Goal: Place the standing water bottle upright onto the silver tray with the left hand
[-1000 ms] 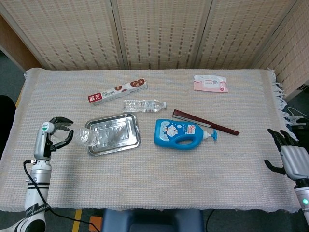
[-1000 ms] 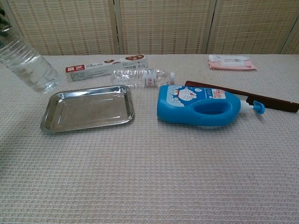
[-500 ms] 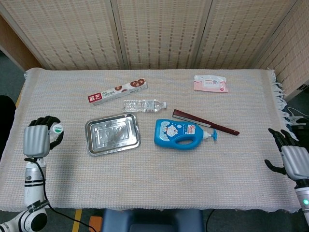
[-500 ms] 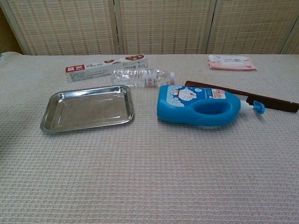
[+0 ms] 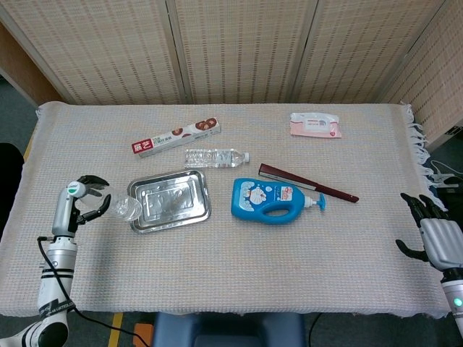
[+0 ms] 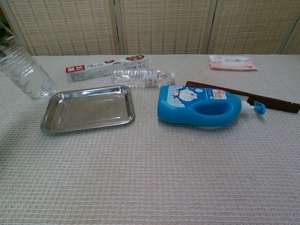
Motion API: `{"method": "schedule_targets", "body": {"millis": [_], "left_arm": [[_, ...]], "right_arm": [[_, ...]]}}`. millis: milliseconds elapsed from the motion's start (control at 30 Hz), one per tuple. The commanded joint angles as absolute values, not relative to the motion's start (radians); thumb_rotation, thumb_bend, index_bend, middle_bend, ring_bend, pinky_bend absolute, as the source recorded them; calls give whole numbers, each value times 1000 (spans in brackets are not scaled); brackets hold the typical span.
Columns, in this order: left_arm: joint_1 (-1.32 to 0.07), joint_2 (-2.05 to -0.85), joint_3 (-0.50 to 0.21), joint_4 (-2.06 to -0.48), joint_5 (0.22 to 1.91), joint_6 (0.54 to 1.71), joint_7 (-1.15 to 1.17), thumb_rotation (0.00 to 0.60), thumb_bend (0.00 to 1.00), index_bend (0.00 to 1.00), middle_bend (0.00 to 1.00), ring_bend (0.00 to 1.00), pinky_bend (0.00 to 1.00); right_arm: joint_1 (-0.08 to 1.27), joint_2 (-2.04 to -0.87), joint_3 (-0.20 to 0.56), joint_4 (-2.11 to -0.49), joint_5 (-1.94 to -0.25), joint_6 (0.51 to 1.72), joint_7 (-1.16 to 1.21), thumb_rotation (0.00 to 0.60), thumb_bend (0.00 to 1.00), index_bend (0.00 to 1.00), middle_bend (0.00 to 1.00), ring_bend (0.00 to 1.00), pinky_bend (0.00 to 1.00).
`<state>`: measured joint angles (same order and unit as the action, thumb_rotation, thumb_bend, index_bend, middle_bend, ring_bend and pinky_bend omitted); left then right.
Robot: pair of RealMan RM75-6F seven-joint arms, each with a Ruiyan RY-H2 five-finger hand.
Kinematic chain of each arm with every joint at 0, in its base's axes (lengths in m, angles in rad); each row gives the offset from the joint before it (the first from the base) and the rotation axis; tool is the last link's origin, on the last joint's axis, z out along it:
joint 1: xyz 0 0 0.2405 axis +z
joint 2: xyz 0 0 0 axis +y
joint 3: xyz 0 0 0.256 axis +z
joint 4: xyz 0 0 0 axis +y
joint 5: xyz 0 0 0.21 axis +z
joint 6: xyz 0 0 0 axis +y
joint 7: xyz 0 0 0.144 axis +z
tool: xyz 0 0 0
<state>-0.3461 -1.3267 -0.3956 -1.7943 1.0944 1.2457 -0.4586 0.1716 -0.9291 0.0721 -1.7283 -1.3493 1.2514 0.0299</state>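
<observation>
My left hand grips a clear water bottle by its neck. The bottle is tilted, with its base toward the silver tray and reaching the tray's left edge. In the chest view the bottle leans at the far left, its base just beyond the tray; the hand itself is outside that view. The tray has nothing in it. My right hand hangs at the table's right edge, fingers apart and holding nothing.
A second clear bottle lies flat behind the tray, beside a long red-and-white box. A blue detergent bottle lies to the right of the tray, with a dark folded fan behind it. A wipes pack sits far back.
Half a second ago the left hand had swung out left, the bottle gone from the chest view. Now it is back by the tray's left edge. The right hand stayed still.
</observation>
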Motion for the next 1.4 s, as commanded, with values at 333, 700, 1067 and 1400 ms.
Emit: {"method": "schedule_targets", "body": {"millis": [333,700,1067,1400], "left_arm": [[-410,-1338,-398,-1724,1068,1261,-123,600,561,605,742,528,543],[-473,-1195,-488,-1797,1018,1200,-81,600,566,605,742,528,543],[-423,-1312,-299,-1730,1046,1187,-84,600,566,605,743,528,543],[-473,-1289,-409,-1712,1122,1302,-30,600,566,605,743,528,543]], "right_arm": [[175,-927,73,-1729,-1340,1242,28,600,189,39,110,0,180],[173,-927,73,-1730,-1343,1248,29,600,189,39,111,0,180],[175,-929,73,-1729,-1340,1244,31,600,190,39,110,0,180],[177,-930,70,-1730,-1341,1240,19,600,189,39,110,0,180]]}}
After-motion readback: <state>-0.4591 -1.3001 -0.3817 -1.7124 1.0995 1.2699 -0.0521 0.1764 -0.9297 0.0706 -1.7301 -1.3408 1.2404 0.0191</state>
